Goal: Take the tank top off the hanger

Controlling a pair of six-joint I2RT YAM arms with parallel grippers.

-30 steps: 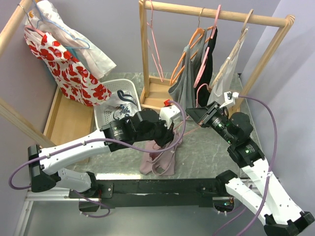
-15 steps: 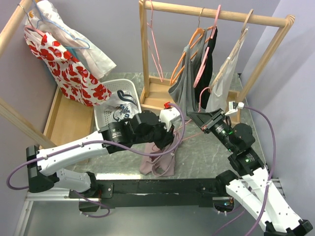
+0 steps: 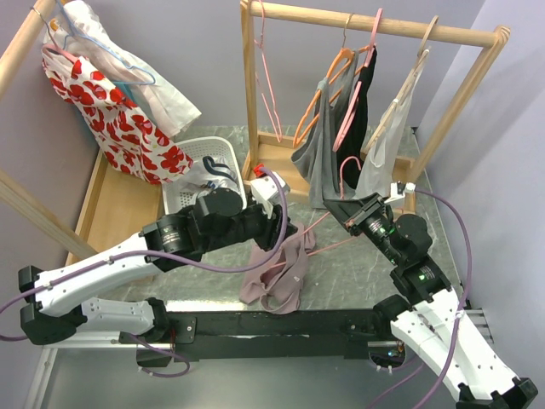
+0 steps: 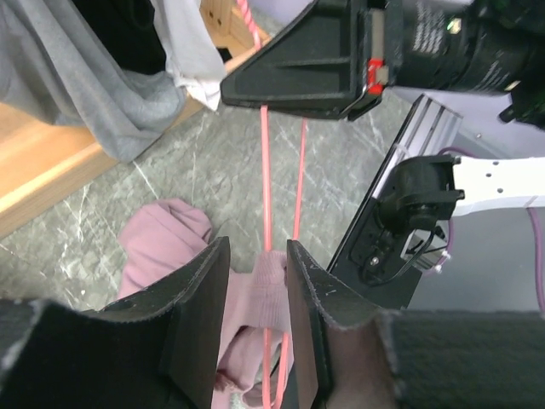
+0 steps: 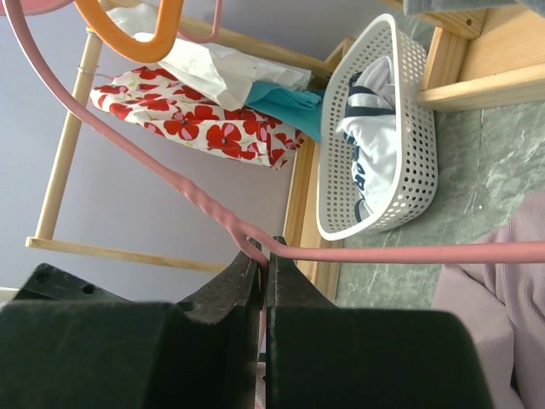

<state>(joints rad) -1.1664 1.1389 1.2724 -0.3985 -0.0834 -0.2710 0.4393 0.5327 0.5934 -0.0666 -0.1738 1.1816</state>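
Left gripper (image 4: 255, 254): parted, gripping nothing.
Right gripper (image 5: 261, 256): clenched on hanger (image 5: 392, 253).
Change: tank top (image 3: 277, 274) let go, left arm drawn back.

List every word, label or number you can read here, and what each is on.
Nothing here is legible.
White print on the right arm's black wrist housing, seen in the left wrist view: too blurred to read.
Dark markings on the white garment in the basket: folded over, not readable as letters.

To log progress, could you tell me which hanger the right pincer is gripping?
The pink hanger clamped in the right pincer, over the table; the others hang from rails.
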